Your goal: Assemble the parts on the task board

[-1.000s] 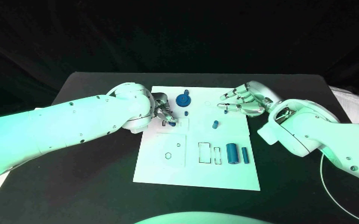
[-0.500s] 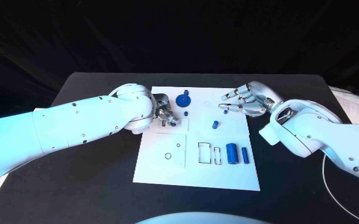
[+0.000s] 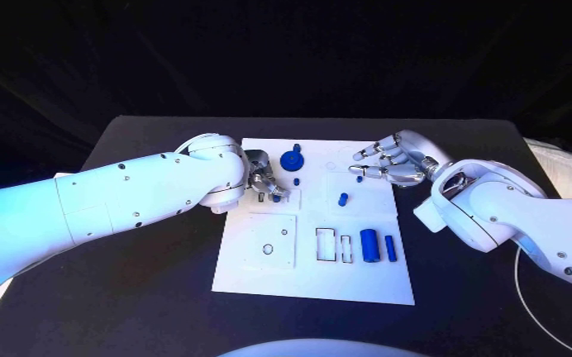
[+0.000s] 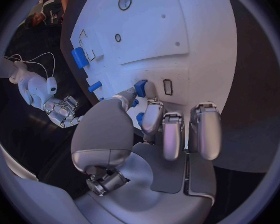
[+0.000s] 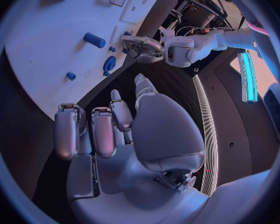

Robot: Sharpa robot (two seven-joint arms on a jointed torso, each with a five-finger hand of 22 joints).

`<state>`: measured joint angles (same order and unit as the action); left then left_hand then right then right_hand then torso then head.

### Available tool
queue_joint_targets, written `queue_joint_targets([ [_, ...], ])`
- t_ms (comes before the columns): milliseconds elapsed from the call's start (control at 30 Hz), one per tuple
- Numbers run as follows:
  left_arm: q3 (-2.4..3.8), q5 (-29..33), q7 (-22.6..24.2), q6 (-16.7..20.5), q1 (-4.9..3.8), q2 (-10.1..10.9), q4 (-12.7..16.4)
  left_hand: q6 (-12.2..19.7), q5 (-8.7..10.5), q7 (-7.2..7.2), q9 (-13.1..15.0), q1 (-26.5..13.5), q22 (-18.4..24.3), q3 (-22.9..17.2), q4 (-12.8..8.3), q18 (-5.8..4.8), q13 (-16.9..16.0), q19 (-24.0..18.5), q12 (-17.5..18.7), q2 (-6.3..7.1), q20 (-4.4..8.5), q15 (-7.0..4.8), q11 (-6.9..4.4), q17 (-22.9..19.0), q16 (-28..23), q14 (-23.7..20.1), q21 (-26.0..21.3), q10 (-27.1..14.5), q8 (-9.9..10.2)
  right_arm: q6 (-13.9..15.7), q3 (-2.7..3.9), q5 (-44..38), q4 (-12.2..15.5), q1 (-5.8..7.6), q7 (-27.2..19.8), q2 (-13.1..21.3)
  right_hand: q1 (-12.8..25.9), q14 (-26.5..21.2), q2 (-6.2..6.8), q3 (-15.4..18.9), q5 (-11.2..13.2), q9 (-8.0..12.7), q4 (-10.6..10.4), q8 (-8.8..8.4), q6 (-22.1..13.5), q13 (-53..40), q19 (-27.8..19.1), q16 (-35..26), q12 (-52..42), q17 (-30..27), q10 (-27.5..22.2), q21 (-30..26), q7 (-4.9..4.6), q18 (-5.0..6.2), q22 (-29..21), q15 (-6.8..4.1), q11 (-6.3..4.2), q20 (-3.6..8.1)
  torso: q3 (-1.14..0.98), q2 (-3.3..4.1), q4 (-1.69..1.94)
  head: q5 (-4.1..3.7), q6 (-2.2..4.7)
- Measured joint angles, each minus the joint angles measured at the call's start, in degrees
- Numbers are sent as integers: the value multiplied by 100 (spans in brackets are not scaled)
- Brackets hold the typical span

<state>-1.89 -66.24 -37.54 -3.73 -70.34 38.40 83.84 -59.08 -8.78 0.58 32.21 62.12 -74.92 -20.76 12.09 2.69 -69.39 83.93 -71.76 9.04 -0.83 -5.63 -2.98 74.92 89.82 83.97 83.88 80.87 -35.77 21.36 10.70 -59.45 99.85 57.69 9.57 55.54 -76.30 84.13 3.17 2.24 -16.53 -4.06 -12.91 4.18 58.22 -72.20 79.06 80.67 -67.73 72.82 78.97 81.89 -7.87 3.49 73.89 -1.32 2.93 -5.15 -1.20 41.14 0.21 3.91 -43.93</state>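
Note:
The white task board (image 3: pixel 312 270) lies in the middle of the black table. My left hand (image 3: pixel 264 182) hovers at the board's upper left and pinches a small blue part (image 4: pixel 140 88) between thumb and a finger, above the board's surface. My right hand (image 3: pixel 388 162) hovers over the board's upper right edge with its fingers (image 5: pixel 93 132) bent, apart and holding nothing. A blue disc with a peg (image 3: pixel 293 159) stands at the board's top. A short blue cylinder (image 3: pixel 342 199) lies mid-board. A thick blue cylinder (image 3: pixel 371 245) and a thin blue bar (image 3: pixel 390 247) lie lower right.
Outlined recesses (image 3: pixel 326 244) and a small round hole (image 3: pixel 267 249) mark the board's lower half. A tiny blue peg (image 3: pixel 359 180) stands just below my right hand's fingertips. Black table (image 3: pixel 143 291) surrounds the board on all sides.
My right hand has stayed still. My left hand keeps its pinch on the small blue part in the same spot.

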Motion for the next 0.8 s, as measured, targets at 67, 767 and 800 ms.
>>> queue_joint_targets([
  [67,1,7,4,-6,0,-4,-18,0,0,0,-9,-30,0,72,39,0,-6,0,-13,-30,0,0,-19,0,0,0,0,20,0,0,0,1,1,0,-2,0,0,0,0,13,0,0,-13,0,0,0,0,0,0,-8,0,0,0,0,-5,0,0,0,0,-1,1,0,3],
  [767,56,33,7,24,1,139,57,-80,573,-40,-38,-218,1,1867,453,1,-99,22,-64,-144,21,-33,-22,-1,0,7,37,64,1,0,0,31,-27,0,-17,12,0,0,0,45,0,0,-45,0,0,85,-103,-110,122,-140,-75,-89,0,-1,-137,0,-7,2,7,-4,8,-39,23],
  [800,66,36,7,41,-5,157,70,-79,573,-40,-38,-212,1,1930,457,1,-86,22,-63,-150,21,-32,-22,-1,0,7,37,64,11,0,0,32,-32,0,-17,12,-1,0,0,45,0,0,-45,0,0,95,-122,-110,134,-152,-82,-89,0,-1,-152,0,0,2,7,-4,8,-40,26],
])
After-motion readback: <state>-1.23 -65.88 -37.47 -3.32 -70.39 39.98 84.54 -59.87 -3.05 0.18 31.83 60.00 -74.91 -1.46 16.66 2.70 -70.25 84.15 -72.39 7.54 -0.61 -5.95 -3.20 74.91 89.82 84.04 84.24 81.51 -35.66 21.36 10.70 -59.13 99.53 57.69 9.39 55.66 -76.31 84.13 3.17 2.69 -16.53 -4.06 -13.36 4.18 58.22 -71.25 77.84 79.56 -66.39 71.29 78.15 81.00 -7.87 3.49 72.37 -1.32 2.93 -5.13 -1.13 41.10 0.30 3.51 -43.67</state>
